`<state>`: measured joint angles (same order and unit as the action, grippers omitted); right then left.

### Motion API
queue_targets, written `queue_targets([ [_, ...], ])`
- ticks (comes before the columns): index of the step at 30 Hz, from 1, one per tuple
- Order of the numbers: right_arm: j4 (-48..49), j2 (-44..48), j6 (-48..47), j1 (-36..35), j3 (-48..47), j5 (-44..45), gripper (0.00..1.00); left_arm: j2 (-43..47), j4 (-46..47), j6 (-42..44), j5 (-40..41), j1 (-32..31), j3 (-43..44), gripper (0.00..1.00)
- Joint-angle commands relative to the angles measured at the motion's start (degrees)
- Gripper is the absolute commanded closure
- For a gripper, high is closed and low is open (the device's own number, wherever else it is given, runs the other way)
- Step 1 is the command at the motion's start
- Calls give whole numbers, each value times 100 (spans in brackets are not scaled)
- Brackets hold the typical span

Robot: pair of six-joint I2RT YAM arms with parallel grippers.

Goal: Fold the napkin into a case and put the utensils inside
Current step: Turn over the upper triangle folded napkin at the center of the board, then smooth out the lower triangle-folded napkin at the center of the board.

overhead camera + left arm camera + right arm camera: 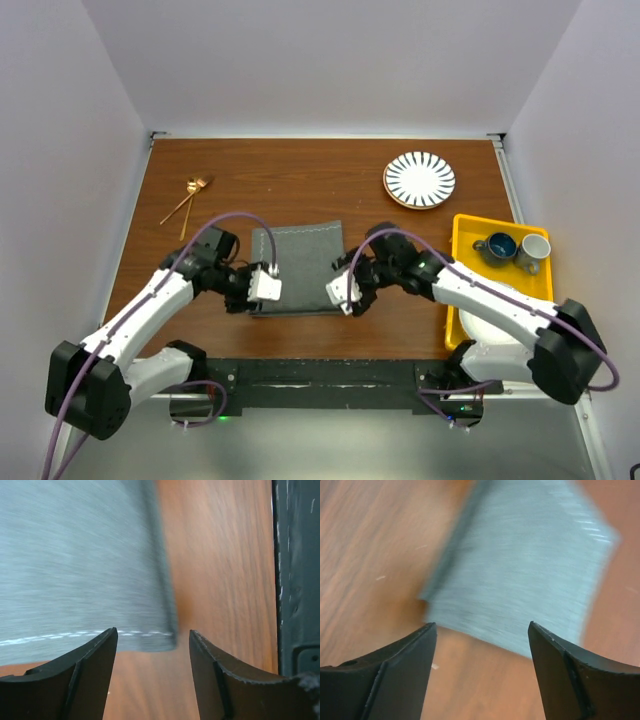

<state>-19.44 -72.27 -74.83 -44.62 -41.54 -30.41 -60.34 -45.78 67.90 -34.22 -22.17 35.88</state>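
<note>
The left gripper stood open with nothing between its fingers, poised at the near left corner of the napkin. The right gripper was likewise spread wide and empty, at the napkin's near right corner. The dark grey napkin lay folded flat on the surface between the two grippers, reaching away beyond both of them. The utensils lay crossed together well beyond the left gripper, off to its outer side, apart from the napkin.

The left wrist view showed what the top view could not. The napkin had a stitched hem and a corner lying just ahead of the left gripper. That corner sat in line with the gap between the fingers but was not pinched by them. Bare wood showed between the fingers, and a black rail ran along one side. In the right wrist view the napkin lay ahead of the right gripper, blurred, its near edge short of the fingertips and untouched.

Only the top view took in the rest. A striped plate lay far beyond the right gripper. A yellow tray to its outer side held a blue cup and a pale mug.
</note>
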Motion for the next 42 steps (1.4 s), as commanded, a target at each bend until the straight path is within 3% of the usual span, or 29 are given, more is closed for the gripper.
queue_targets([
  [1,-1193,433,2080,119,-1285,395,22,-206,-670,-1196,-744,387,1157,40],
  [5,-912,-101,3928,585,-1611,695,23,-758,532,-2611,-578,705,1342,47],
  [7,-956,-470,4936,1005,-2004,546,26,-918,1017,-2782,-656,750,1369,49],
  [9,-1070,-989,5511,1244,-2243,405,32,-1006,1114,-2537,-962,715,1343,51],
  [13,-966,-1447,6820,1561,-2263,159,43,-840,1510,-1914,-578,31,896,51],
  [21,-34,-2412,8342,1623,-2183,-61,51,-1024,1809,-1315,345,-314,-71,59],
  [27,72,-2968,8844,1790,-2324,-228,57,-1041,1625,-709,925,-437,-625,77],
  [30,177,-3012,9125,2088,-2429,-465,56,-1138,1520,-348,1180,-437,-872,90],
  [32,213,-3038,9231,2203,-2464,-562,55,-1077,1423,-347,1041,-428,-864,87],
  [37,616,-2986,9679,2379,-2333,-650,56,-445,1684,-733,23,-428,-372,64],
  [42,705,-2942,10145,2449,-2175,-624,60,-864,2046,-1427,-147,-674,514,63],
])
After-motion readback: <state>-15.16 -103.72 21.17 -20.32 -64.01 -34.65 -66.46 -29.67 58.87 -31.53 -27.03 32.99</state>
